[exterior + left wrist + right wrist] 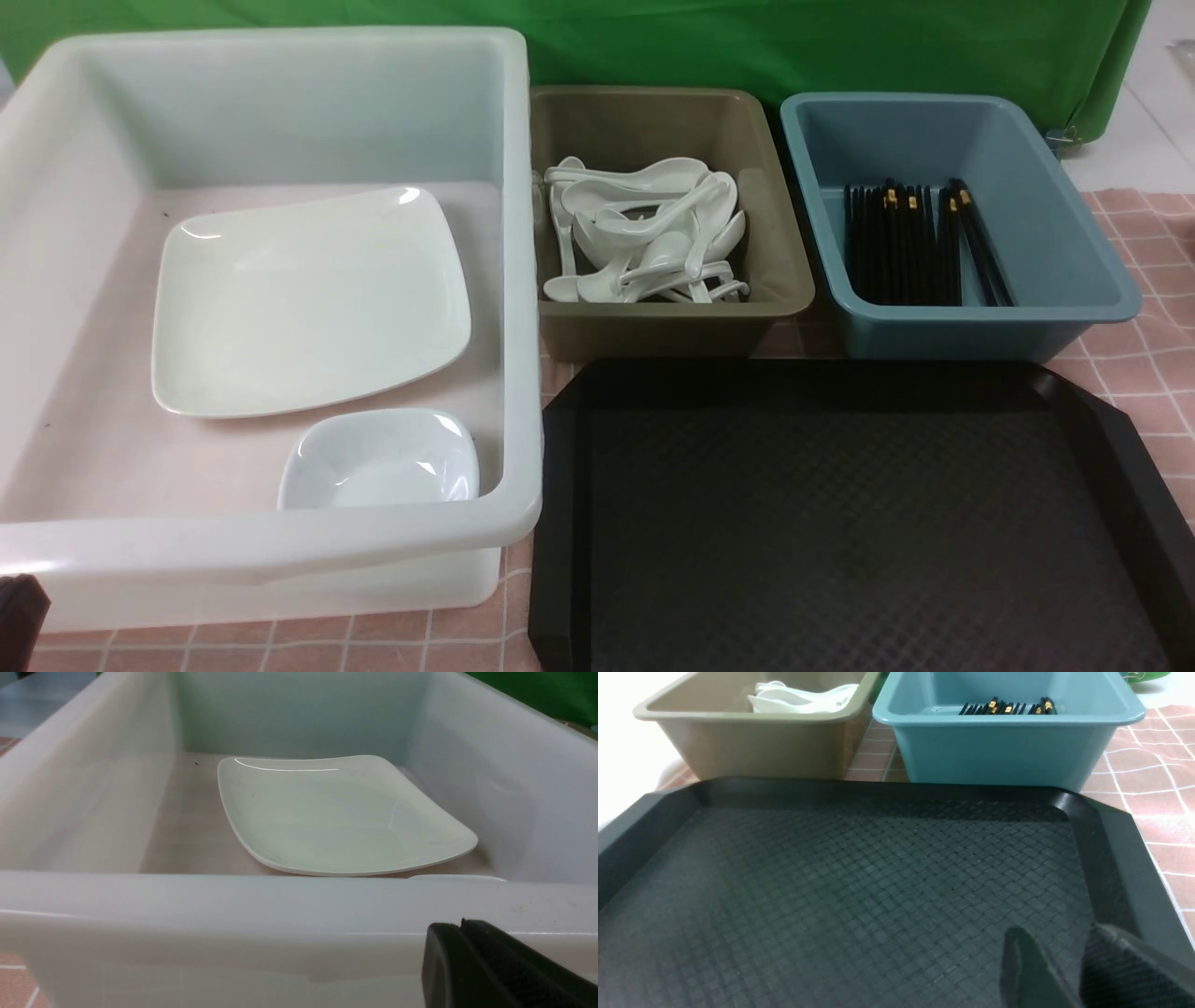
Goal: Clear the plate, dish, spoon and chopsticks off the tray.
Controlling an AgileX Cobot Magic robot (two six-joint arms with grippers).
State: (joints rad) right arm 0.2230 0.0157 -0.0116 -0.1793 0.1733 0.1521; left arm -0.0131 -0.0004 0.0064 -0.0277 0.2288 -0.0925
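Right wrist view: tray (859,896) under right claw (1069,956), seemingly apart.

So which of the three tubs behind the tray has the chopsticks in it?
The blue tub, farthest to the robot's right, holds the black chopsticks. The olive tub holds white spoons, and the big white tub holds plate and dish.
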